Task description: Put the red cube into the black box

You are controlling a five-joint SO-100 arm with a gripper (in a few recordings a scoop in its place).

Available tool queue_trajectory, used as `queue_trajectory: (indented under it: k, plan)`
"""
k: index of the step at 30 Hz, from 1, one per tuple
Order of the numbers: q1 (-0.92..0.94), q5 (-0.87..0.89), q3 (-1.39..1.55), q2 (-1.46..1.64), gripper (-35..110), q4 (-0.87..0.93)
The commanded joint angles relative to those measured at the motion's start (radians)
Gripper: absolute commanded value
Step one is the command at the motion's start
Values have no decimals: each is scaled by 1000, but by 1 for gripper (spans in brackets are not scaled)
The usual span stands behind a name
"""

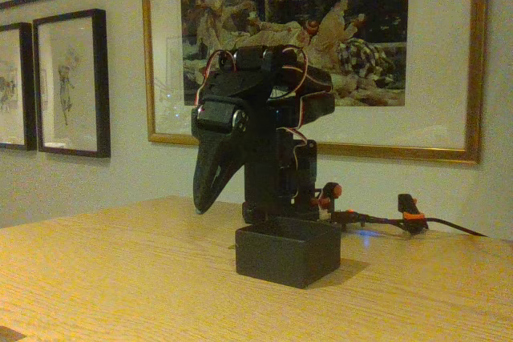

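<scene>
The black arm is folded over its base at the middle of the wooden table (120,278) in the fixed view. Its gripper (203,203) hangs tip down on the left side of the arm. The dark fingers taper to one point with no gap and nothing shows between them. The black box (287,254) stands on the table in front of the arm, to the right of the gripper's tip and lower. Its inside is hidden behind its near wall. The red cube is out of view.
Black cables with small orange-red knobs (332,191) and a clip (410,215) run off to the right behind the box. Framed pictures hang on the wall behind. Bare tabletop stretches left of and in front of the box.
</scene>
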Motion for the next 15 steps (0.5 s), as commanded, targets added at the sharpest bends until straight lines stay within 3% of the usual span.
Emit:
queue_trajectory:
  k: [1, 15]
  plan:
    - [-11, -8, -34, 6, -19, 11]
    - [-32, -25, -41, -35, -17, -11]
